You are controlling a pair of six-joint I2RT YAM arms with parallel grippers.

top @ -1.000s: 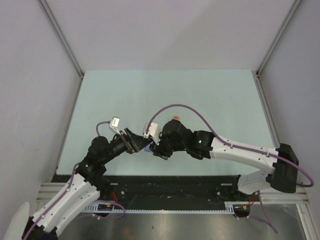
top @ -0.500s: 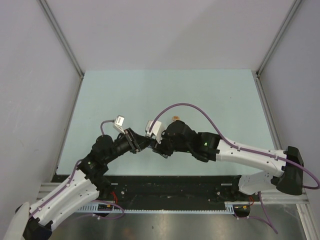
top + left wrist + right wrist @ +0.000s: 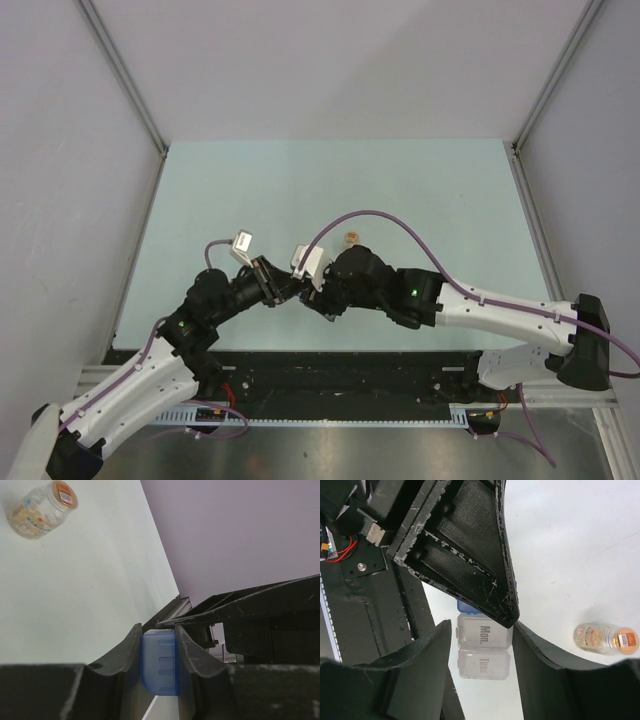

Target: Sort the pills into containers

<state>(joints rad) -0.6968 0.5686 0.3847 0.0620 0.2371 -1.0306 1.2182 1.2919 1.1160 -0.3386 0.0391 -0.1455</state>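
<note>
A small pill box [image 3: 484,645], with clear lids marked "Mon." and "Tues" over a blue body [image 3: 160,662], hangs between both grippers above the table's near edge. My left gripper [image 3: 159,645] is shut on its blue end. My right gripper [image 3: 482,630] stands open around the box, with a narrow gap at each finger. In the top view the two grippers [image 3: 300,291] meet and hide the box. A clear jar [image 3: 605,639] with an orange cap stands upright on the table [image 3: 420,200], tan pills showing through its wall. The jar [image 3: 42,507] [image 3: 352,237] stands apart from both grippers.
Grey walls and metal frame posts [image 3: 150,135] bound the pale green table on three sides. A black rail [image 3: 350,365] with the arm bases runs along the near edge. A purple cable [image 3: 380,215] arcs over the right arm.
My left gripper has closed on the box's blue end. The right gripper's jaws have widened off the box. Both arms have shifted slightly.
</note>
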